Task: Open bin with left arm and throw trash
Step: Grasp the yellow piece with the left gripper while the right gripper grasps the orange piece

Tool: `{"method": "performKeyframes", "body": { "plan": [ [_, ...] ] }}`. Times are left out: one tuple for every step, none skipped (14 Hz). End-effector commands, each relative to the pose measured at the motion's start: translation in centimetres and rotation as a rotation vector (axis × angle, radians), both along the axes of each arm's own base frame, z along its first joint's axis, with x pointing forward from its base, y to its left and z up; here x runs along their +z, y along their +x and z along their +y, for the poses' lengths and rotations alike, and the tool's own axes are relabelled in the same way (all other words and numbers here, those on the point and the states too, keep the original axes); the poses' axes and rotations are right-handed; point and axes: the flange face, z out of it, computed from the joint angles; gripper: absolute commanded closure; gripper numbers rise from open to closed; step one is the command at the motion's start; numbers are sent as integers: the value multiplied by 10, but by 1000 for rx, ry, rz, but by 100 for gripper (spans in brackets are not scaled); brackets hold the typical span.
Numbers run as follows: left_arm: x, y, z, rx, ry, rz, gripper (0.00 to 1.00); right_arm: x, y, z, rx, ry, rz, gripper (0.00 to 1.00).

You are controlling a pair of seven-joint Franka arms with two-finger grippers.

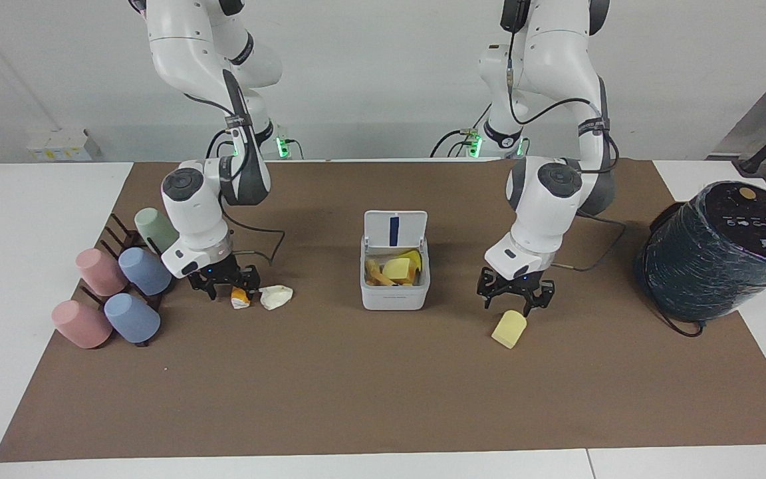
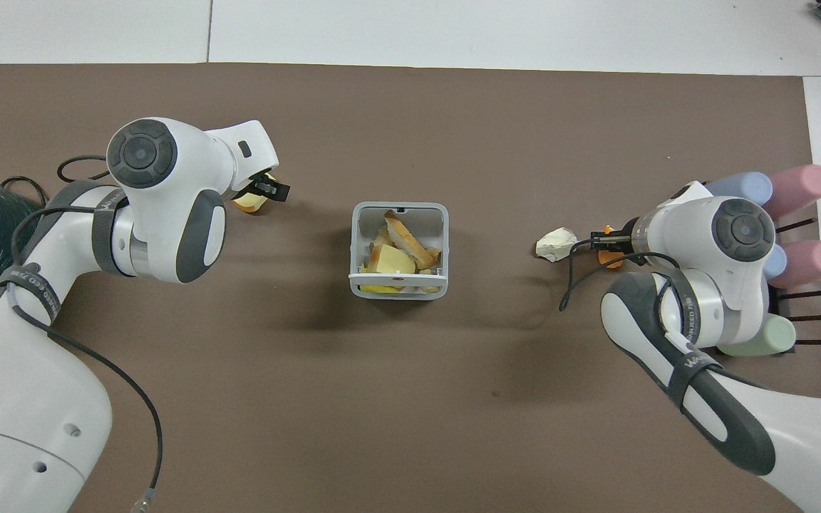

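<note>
In the facing view you have the bin [image 1: 395, 286] mid-counter on the brown mat [image 1: 383, 399], its lid [image 1: 395, 229] standing upright and food scraps showing inside. Your left tool [image 1: 514, 301] is low over the pale yellow chunk [image 1: 509, 328], fingers spread apart and gripping nothing; the chunk lies on the mat toward the left arm's end of the counter. Your right tool [image 1: 225, 285] is down at the orange-and-white stub [image 1: 240, 297], with fingers on either side of it, though you cannot tell whether they have closed on it. The white paper wad [image 1: 276, 296] lies just beside the stub, toward the bin. Pastel cups [image 1: 117, 293] lie on a rack at the right arm's end, and a dark wrapped cylinder [image 1: 715, 249] sits at the left arm's end. In the overhead view your left tool [image 2: 262, 192] covers most of the yellow chunk [image 2: 248, 204]. Your right tool [image 2: 606, 242] sits at the stub [image 2: 608, 255], with the wad [image 2: 556, 244] next to it. The open bin [image 2: 399, 211] sits between the two arms, well apart from both.
</note>
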Motion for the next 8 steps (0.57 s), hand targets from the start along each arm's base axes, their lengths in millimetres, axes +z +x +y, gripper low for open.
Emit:
{"method": "performKeyframes", "body": {
  "plan": [
    [-16,4,5,-59,27,-22,14,9,-2,3,-45,15,-21,100],
    [-21,3,5,-69,32,-15,13,19,1,3,-50,17,-32,100],
    [-23,2,4,-71,33,-14,13,32,2,1,-53,17,-41,100],
    [-25,2,5,-71,34,-9,13,45,4,0,-55,17,-49,100],
    [-31,-2,5,-72,36,1,13,57,8,1,-61,20,-64,100],
    [-37,-6,6,-72,38,7,14,71,15,3,-75,24,-81,100],
    [-45,-11,6,-73,39,8,20,86,25,4,-87,29,-104,100],
    [-49,-14,4,-72,35,-5,25,104,33,10,-88,33,-120,100]
  ]
}}
